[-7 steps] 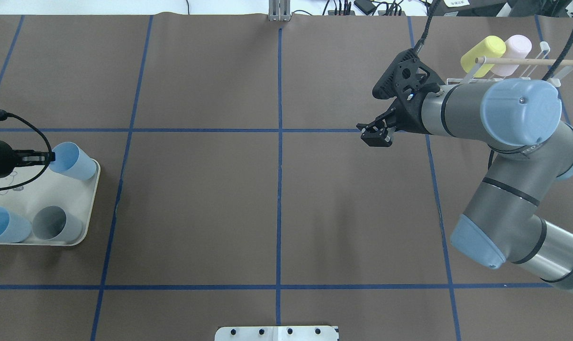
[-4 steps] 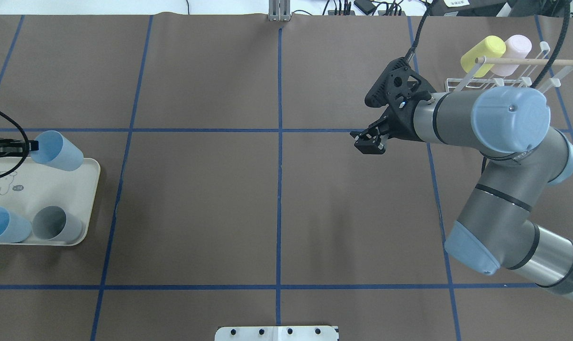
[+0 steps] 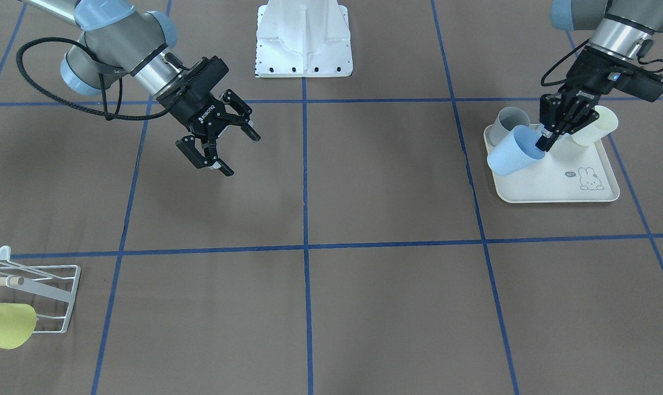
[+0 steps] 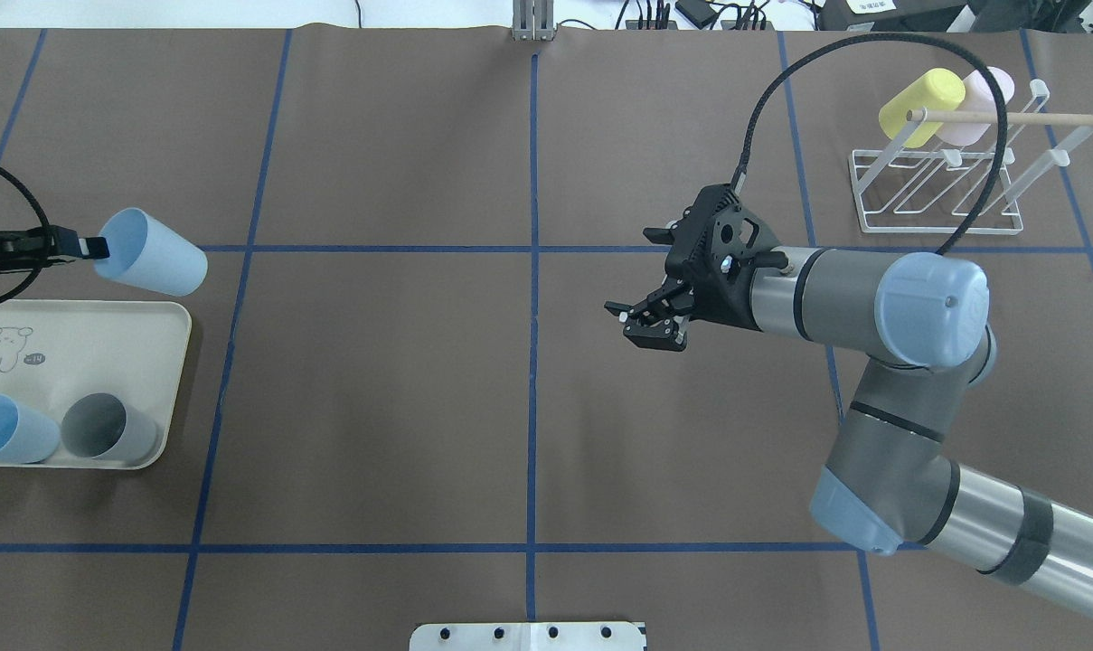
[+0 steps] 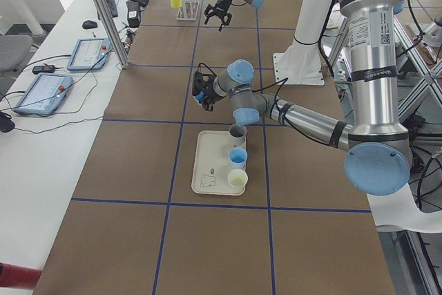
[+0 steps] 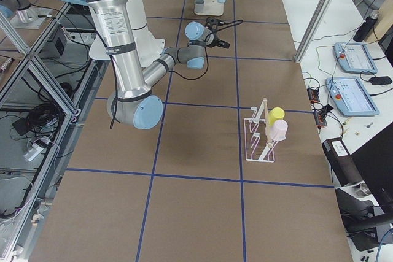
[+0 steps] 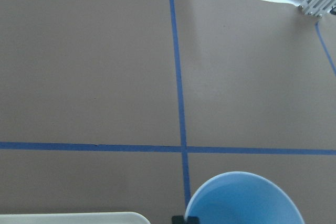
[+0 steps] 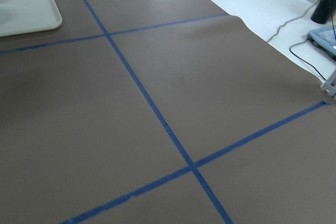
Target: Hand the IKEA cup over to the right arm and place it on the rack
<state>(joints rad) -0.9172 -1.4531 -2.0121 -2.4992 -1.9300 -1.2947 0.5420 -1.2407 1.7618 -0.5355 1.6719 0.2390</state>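
Step in hand: carry to handover. Left end effector [image 3: 550, 134] pinches the blue cup [image 4: 153, 252] by its rim, one finger inside (mouth faces the left arm, cup lying sideways), lifted off the tray [image 4: 148, 452], just beyond its far edge. Right end effector [image 3: 217, 144] is spread, empty, mid-counter, well apart from the cup.

Next, imo: bring both to the center; right closes on the cup's free base end or wall, then left lets go. Rack [image 4: 935, 194] has a yellow and a pink cup at one end; other prongs free.
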